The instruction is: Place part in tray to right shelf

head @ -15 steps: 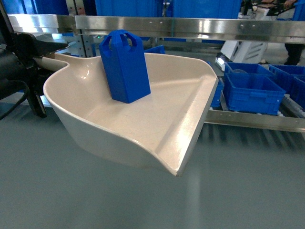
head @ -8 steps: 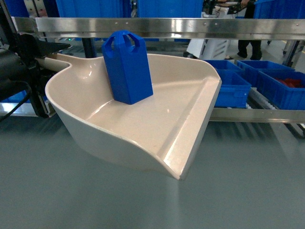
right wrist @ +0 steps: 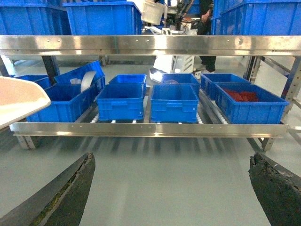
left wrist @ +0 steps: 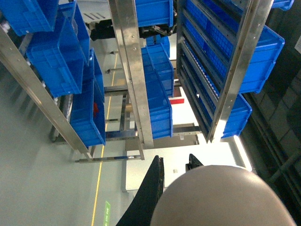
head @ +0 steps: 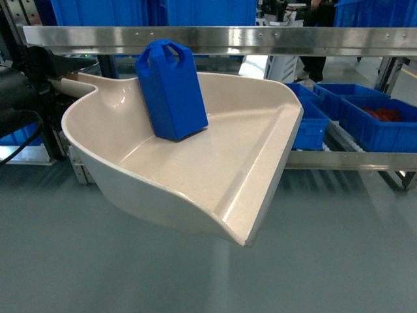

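The blue part [head: 171, 91] stands upright, leaning slightly, inside the cream tray [head: 241, 176], which is held in the air. My left gripper [head: 39, 78] is shut on the tray's handle at the left of the head view. The left wrist view shows its black fingers [left wrist: 153, 188] on either side of the rounded handle [left wrist: 211, 197]. My right gripper [right wrist: 171, 160] is open with only grey floor between its fingers, and it faces the steel shelf [right wrist: 150, 129]. The tray's edge [right wrist: 19, 101] shows at the left of that view. The shelf's front rail [head: 339, 160] lies behind the tray.
Several blue crates [right wrist: 175, 101] sit on the shelf's lower level, one holding red items [right wrist: 242, 95]. An upper steel rail [head: 260, 39] carries more crates. A person [right wrist: 207, 19] stands behind the shelf. Grey floor lies in front.
The shelf and its crates have slid left across the head view and a shelf leg has come into view at the right. Tray and part keep their place in my left gripper.
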### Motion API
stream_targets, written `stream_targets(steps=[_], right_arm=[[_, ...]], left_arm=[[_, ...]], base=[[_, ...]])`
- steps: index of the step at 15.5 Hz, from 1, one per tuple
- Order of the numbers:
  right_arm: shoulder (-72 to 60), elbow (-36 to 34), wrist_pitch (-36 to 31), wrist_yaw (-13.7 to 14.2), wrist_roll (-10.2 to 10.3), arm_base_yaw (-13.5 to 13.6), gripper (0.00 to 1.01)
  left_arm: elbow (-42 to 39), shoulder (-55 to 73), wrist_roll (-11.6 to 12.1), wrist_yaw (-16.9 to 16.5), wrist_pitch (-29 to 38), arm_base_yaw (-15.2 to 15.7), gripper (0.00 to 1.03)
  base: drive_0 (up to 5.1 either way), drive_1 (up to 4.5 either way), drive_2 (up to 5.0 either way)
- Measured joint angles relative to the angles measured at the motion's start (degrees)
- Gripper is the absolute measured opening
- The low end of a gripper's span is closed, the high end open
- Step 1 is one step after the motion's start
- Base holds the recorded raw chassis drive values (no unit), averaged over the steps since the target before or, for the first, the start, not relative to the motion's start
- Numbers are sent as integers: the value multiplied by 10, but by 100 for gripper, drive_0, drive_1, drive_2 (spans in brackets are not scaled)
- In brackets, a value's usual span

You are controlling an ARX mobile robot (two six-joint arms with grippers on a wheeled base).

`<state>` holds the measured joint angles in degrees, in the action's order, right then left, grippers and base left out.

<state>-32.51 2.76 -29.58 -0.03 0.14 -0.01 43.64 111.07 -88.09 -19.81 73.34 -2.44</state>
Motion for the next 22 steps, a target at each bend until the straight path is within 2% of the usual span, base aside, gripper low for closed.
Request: stream_targets(steps=[7,22], right_arm=[[0,0,1,0,0,0,98],[0,0,0,2,0,0,98]], left_arm=[[0,0,0,0,2,-1,12],[0,0,0,1,2,-4,12]], base=[[370,35,-486],[302,174,-502]])
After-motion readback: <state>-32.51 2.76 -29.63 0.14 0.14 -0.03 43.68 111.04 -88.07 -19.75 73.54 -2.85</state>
